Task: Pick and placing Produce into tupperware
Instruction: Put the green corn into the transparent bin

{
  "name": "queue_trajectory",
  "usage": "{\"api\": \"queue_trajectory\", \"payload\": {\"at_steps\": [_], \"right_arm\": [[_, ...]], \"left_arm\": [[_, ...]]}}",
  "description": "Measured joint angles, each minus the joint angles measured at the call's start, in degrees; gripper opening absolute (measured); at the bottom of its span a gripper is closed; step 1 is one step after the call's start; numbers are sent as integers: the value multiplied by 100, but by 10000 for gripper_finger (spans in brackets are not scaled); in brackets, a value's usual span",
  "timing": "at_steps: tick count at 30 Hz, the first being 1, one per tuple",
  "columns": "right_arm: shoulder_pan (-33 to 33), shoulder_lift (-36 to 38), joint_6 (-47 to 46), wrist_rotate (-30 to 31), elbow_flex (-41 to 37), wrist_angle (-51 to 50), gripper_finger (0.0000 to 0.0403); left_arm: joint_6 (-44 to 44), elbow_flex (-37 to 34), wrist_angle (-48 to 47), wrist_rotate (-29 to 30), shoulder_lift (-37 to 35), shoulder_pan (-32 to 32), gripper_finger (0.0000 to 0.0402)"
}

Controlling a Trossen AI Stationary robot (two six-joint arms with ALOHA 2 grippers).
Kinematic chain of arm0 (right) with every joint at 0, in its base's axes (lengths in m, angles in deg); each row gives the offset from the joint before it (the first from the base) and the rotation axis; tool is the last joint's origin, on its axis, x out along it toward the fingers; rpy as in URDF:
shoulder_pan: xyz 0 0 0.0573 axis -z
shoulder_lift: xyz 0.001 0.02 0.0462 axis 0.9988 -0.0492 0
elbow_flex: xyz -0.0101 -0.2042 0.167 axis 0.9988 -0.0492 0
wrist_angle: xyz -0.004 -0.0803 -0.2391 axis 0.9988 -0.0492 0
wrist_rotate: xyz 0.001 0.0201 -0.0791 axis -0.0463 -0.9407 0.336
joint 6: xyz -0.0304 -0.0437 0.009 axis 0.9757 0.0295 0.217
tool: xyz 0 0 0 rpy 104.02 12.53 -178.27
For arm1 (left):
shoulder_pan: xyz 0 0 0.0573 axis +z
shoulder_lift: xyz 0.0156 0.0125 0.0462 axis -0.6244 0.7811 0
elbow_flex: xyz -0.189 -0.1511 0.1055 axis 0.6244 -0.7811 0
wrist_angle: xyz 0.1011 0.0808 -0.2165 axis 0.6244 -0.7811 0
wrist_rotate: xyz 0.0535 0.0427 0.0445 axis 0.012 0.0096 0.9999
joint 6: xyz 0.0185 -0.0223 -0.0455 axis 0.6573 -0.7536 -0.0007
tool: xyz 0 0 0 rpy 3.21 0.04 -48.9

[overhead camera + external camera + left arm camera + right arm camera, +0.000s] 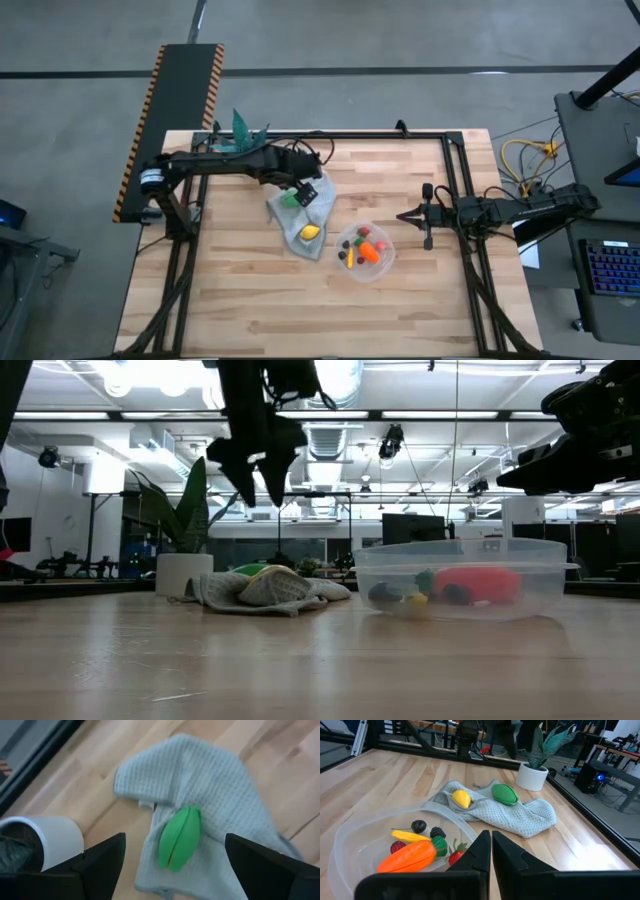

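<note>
Produce is split between two places, taking the grey cloth (300,215) as the landmark: a green piece (179,837) and a yellow lemon (461,798) lie on the cloth itself, while the tupperware (365,250) just beside the cloth's edge, on the side toward the right arm, already holds an orange carrot (410,857), a yellow-orange sliver (409,836), a strawberry-like red piece (456,856) and small dark and red berries (419,826). Above the cloth, the left gripper (172,857) hangs with its fingers spread wide and nothing between them; in its wrist view the green piece shows between the two fingertips, lying free on the fabric, which suits a straight descent onto it. The low view shows that gripper raised well clear of the cloth, so no contact is made yet. Beyond the cloth, on the far side from the tupperware, stands a potted plant (532,775) in a white pot, close enough that a careless approach might brush it. The right gripper (428,215) waits past the tupperware, away from the cloth, clenched on nothing and pointed toward the container, probably parked there to stay out of the way. Judged from this, the step in hand is fetching the green piece, with the lemon left after it; soft folds may let either one roll.
</note>
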Motion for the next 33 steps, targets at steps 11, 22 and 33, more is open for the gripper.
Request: {"api": "queue_trajectory", "payload": {"at_steps": [11, 22, 33], "right_arm": [[0, -4, 1, 1, 0, -20, 9], [0, -17, 2, 2, 0, -14, 9], [0, -42, 11, 2, 0, -15, 9]], "left_arm": [[168, -955, 716, -527, 121, 1, 324], [516, -1181, 1294, -530, 478, 1, 324], [524, -1176, 1285, -680, 871, 1, 324]]}}
